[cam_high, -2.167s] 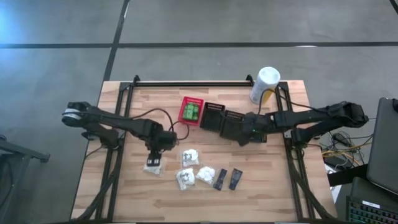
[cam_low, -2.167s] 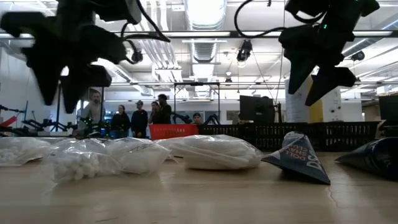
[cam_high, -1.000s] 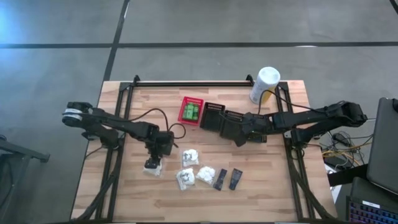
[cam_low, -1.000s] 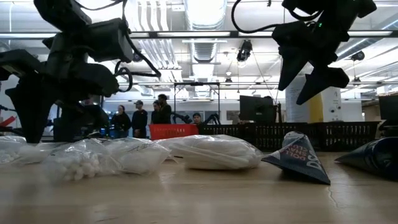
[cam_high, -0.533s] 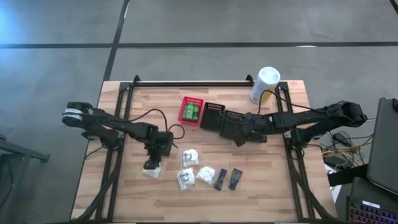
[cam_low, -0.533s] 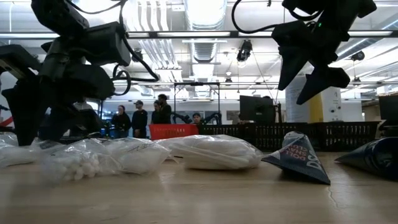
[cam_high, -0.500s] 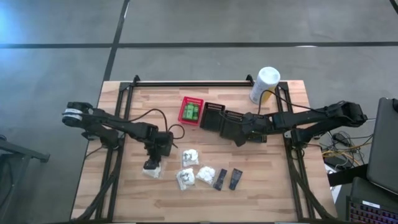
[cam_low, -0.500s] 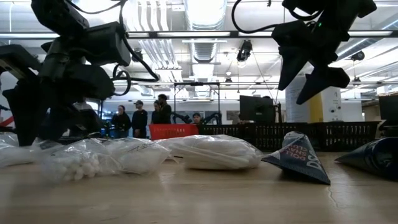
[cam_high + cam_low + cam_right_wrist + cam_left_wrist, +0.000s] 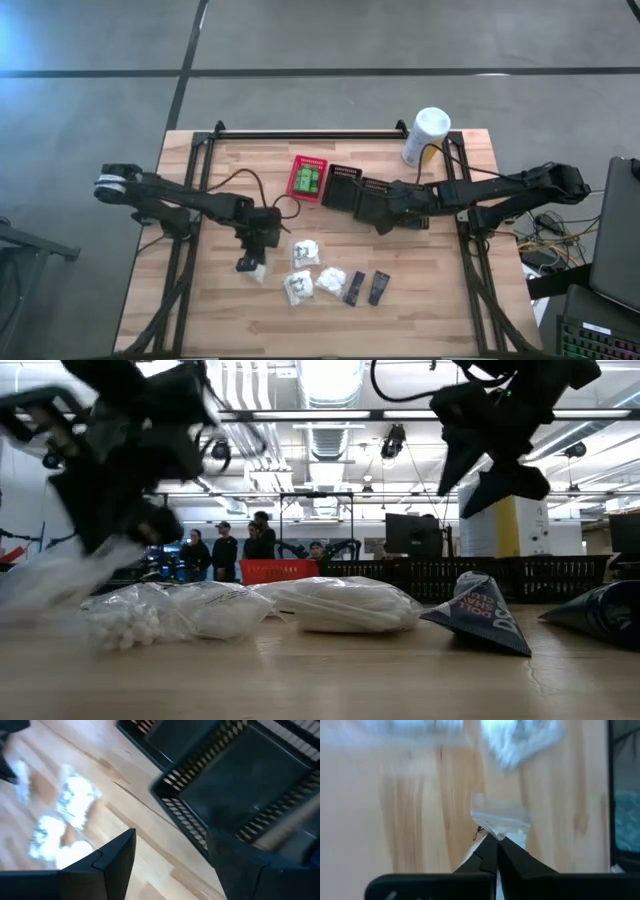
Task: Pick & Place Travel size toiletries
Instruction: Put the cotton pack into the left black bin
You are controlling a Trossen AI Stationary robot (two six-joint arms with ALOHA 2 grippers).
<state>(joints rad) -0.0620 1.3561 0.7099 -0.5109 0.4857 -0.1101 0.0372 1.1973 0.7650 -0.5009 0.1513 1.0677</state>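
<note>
Left gripper [image 9: 496,840] is pinched tight on 1 white pouch [image 9: 500,817] right at its fingertips, so pickup's underway, next it needs carrying to a basket [image 9: 345,187]; right gripper [image 9: 170,847] hangs open.

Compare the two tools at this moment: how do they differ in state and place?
The left tool is shut on a white pouch over the table's left half; the right tool is open, holding nothing. The left sits by the loose pouches; the right hangs over a black basket. Both are off the wooden table.
</note>
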